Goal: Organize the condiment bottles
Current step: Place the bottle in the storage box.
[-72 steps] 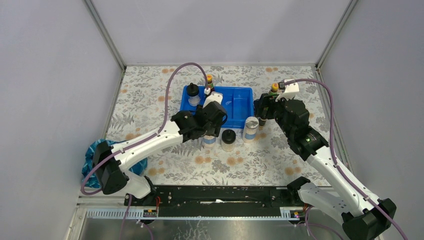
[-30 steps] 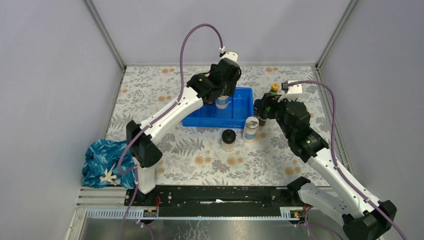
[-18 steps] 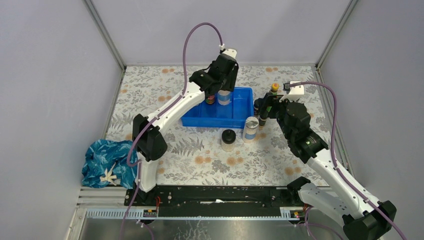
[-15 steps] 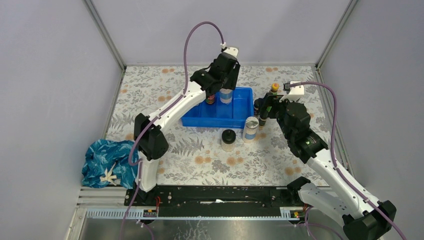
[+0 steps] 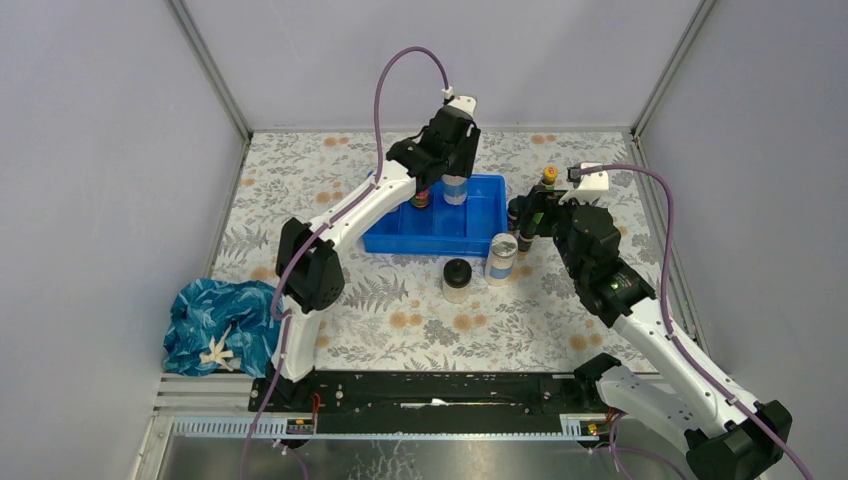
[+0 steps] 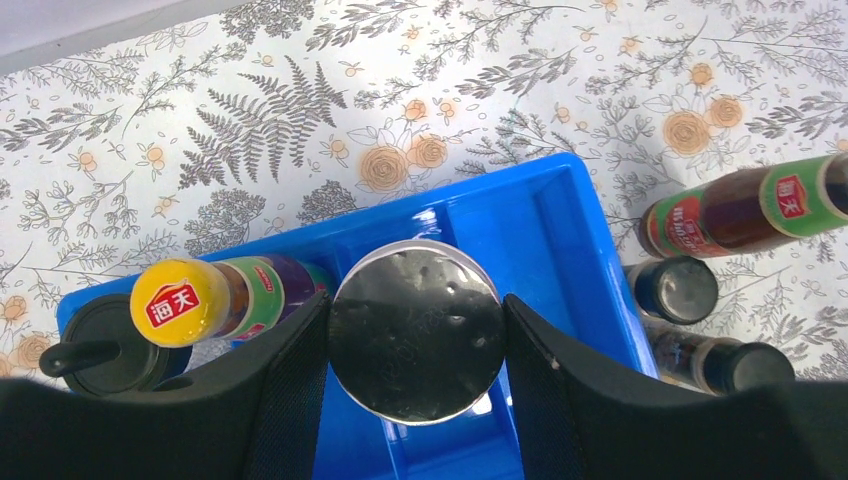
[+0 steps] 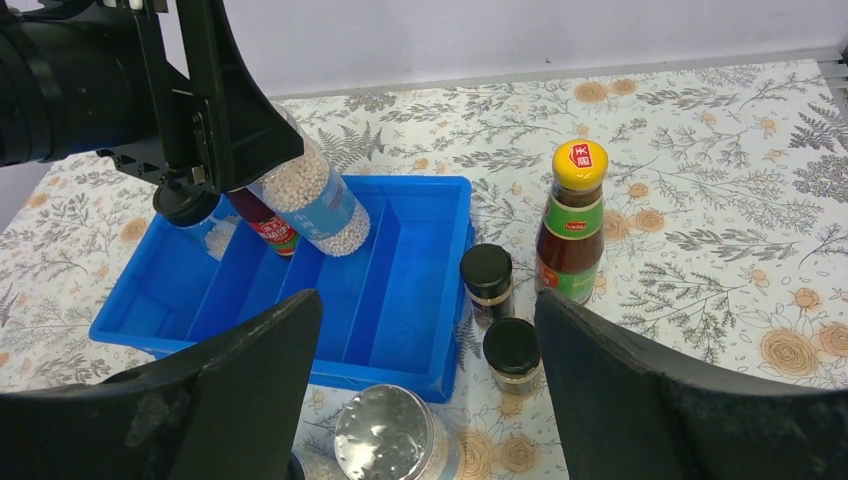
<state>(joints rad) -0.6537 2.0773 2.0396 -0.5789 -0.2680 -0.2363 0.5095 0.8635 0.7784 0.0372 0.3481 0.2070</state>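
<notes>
As our left gripper (image 6: 415,312) pinched the silver-lidded jar (image 7: 318,208) by its sides, the jar hung tilted, lid up, right above the blue tray (image 7: 395,372), while our right gripper (image 7: 428,300) was spread wide and empty.

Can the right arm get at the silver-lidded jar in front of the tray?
Probably yes: the right gripper hangs open right by the jar, nothing covering it; only a small black-capped bottle stands close beside.
</notes>
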